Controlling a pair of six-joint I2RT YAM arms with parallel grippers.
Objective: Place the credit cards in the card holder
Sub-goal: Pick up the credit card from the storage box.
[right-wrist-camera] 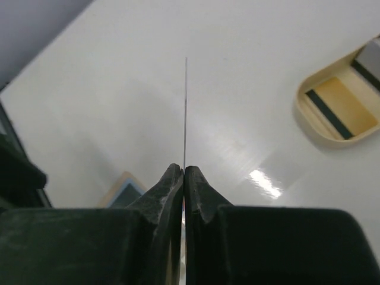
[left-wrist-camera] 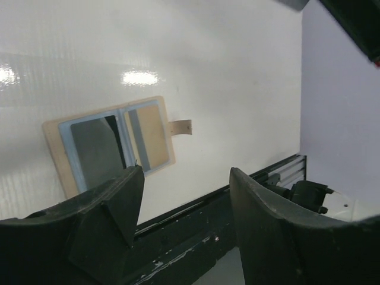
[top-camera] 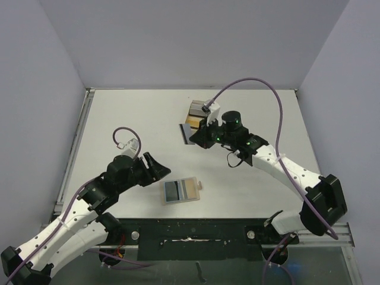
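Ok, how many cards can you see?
5. A grey card and a gold card sit in the open wallet; a third card is pinched in the right claw; a striped gold card and another grey card lie in the tray. Others may hide underneath.

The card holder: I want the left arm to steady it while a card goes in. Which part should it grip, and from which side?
The card holder lies open and flat, so only an edge can be pinched. Probably take its bare tan left edge, coming low from the left, where the open left gripper sits; the strap tab is on the right side.
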